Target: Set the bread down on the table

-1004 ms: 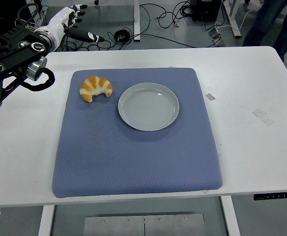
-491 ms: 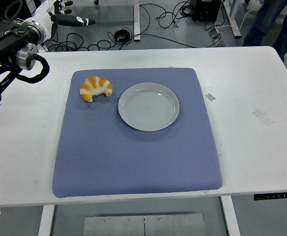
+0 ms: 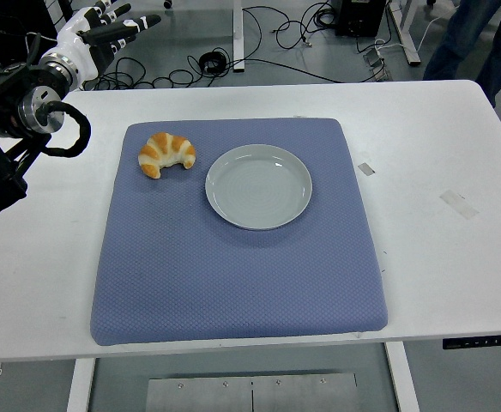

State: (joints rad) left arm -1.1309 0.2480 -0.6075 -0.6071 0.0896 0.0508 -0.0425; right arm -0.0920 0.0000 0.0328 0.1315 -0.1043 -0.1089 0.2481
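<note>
The bread, a croissant (image 3: 166,154) with orange and cream stripes, lies on the blue mat (image 3: 233,266) at its far left part, just left of the grey plate (image 3: 258,186). Nothing lies on the plate. My left hand (image 3: 113,27), white with dark fingertips, is raised beyond the table's far left corner, well up and left of the croissant. Its fingers are spread and hold nothing. The black left arm (image 3: 19,107) comes in over the table's left edge. My right arm is out of the picture.
The mat covers the middle of the white table (image 3: 439,249). Small tape pieces (image 3: 459,203) stick to the table at the right. Cables lie on the floor behind. A person's legs (image 3: 478,39) stand at the top right.
My left hand has shifted around the top left corner, first up and left, then slightly right, with the fingers staying spread. The croissant and plate have not moved.
</note>
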